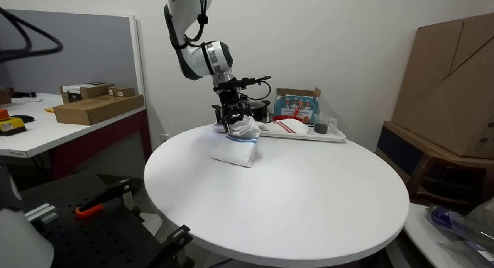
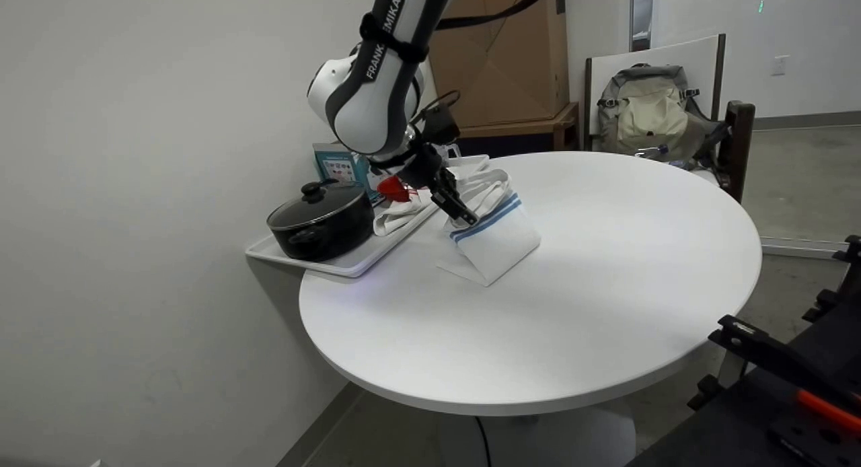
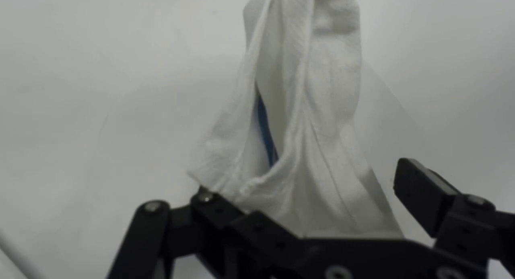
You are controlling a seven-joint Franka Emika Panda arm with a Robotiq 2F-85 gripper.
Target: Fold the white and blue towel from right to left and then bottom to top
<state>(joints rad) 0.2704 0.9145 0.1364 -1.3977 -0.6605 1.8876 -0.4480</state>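
Toward the far edge of the round table (image 1: 301,206), which has no corners to go by, the white and blue towel (image 1: 233,150) lies in an exterior view, closer to the left edge than the right. Its flat, layered part points at the near edge; behind the blue stripes (image 1: 242,139) the cloth rises in a rumpled bunch. From the narrow, layered shape, the right-to-left fold seems done; the bottom-to-top fold looks unfinished, with the bunch yet to be laid down and smoothed. The gripper (image 3: 307,186) stands at that bunch with its fingers (image 3: 422,194) spread wide, one meeting the hem, the other apart from the cloth; nothing is pinched. Farther back, the white tray (image 1: 305,136) sits along the far edge and partly juts past it. It holds a red-striped cloth (image 1: 287,126), a clear cup (image 1: 321,122) with something dark in the bottom, a red utensil (image 1: 285,117) and a lidded black pot (image 2: 323,228), contents hidden. Behind them stands a printed box (image 1: 295,104), top flap raised; what it contains I cannot tell
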